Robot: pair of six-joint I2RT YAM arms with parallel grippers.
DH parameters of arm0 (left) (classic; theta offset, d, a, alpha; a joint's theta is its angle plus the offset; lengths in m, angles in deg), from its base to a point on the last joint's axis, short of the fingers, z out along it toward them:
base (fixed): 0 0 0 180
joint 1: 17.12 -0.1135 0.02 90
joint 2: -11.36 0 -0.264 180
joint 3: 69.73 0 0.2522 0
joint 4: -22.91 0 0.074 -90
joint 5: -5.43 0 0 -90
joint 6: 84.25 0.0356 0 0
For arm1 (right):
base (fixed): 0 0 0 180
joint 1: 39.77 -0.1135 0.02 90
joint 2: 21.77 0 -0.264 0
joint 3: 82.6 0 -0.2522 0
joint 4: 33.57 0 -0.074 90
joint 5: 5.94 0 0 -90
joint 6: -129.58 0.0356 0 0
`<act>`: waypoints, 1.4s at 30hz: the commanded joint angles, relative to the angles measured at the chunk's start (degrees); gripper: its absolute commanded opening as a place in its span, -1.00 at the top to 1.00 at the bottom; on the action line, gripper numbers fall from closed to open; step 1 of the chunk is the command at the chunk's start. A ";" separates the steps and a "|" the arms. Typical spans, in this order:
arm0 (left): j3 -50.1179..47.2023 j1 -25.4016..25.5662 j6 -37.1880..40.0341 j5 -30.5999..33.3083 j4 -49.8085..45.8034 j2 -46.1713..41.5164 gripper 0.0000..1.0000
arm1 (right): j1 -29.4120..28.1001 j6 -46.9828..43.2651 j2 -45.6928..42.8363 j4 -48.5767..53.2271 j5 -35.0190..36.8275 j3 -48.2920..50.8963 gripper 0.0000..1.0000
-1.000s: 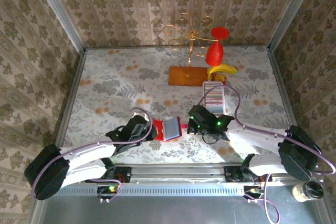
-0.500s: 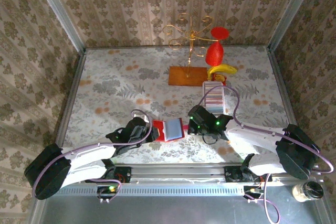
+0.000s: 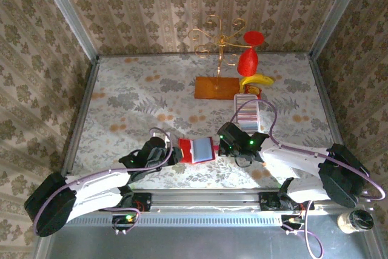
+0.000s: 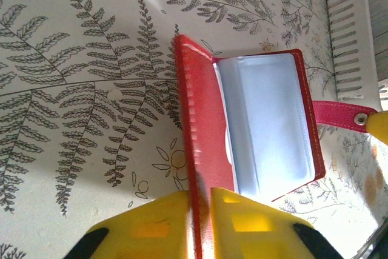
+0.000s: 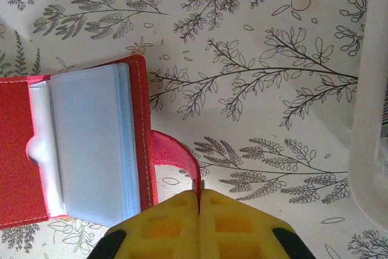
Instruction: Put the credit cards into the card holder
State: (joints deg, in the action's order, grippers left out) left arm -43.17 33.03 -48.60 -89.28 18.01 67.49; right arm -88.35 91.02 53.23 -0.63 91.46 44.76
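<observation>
Fern-printed table covering (image 3: 121, 101) spreads wide and bare across the left and upper-left of the top view, hemmed by patterned walls and metal corner rails, so the free space lies on that side. I have the card holder (image 3: 195, 150) lying open near the bottom centre, between my two wrists, well inside the near table edge. My left gripper (image 3: 171, 153) is closed on its red cover; in the left wrist view my yellow fingers (image 4: 203, 201) pinch that cover's lower edge, which stands up from the cloth, while the grey-blue pockets of the card holder (image 4: 267, 119) lie flat to the right. My right gripper (image 3: 220, 146) comes in from the other side, and in the right wrist view its fingers (image 5: 199, 197) are pressed together on the end of the snap tab (image 5: 179, 159), which arches up off the table from the right edge of the card holder (image 5: 91, 144). The credit cards (image 3: 247, 113) stand in a row in a white tray (image 3: 236, 112) just above and right of my right gripper; its pale wall (image 5: 367, 89) closes off the right edge of that wrist view. Farther up sit an orange-brown stand base (image 3: 216, 87), a banana (image 3: 257, 80) and a red goblet (image 3: 248, 59), crowding the upper right.
</observation>
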 commanded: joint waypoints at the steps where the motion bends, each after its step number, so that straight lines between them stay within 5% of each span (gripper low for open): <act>1: -0.42 -0.41 0.29 -0.60 -0.75 0.90 0.78 | -0.01 1.03 -1.13 2.05 2.18 -0.06 1.00; 4: -0.06 -0.43 0.47 -1.30 0.30 2.53 0.82 | -0.20 0.76 -1.76 2.12 1.92 -0.24 1.00; 8: 0.21 -0.40 0.72 -1.78 1.02 3.86 0.86 | -0.44 0.20 -3.17 3.41 1.47 -1.08 0.64; 19: 1.03 -0.34 1.17 -1.97 0.80 4.32 0.90 | -5.55 -1.13 -10.12 11.10 1.90 -7.26 0.10; 29: 1.53 -0.01 0.98 -2.68 1.16 4.42 0.94 | -7.94 -0.60 0.55 0.75 -5.31 -8.91 0.13; 42: 1.44 0.50 0.56 -2.32 1.67 4.42 1.00 | -8.02 1.45 11.81 -2.70 -6.02 -9.91 0.30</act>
State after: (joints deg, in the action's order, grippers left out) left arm -43.08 33.10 -48.51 -90.81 19.06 71.43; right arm -96.06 91.06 64.29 -3.21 84.99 36.41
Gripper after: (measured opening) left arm 0.049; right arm 0.353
